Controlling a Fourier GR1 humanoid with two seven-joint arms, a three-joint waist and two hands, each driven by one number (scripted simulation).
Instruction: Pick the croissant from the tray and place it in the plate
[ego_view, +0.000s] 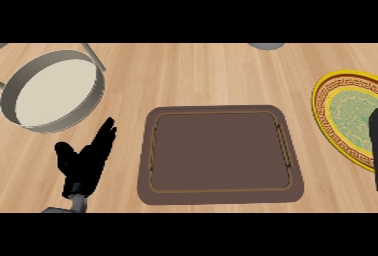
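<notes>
Resting open, fingers straight, beside the brown tray (221, 195), left hand (85, 160); right hand (374, 145) a dark sliver over the yellow plate (332, 95), fingers indiscernible, croissant unseen, possibly hidden there; grey pan (22, 80) on counter (199, 70).

No legible text or labels anywhere.
</notes>
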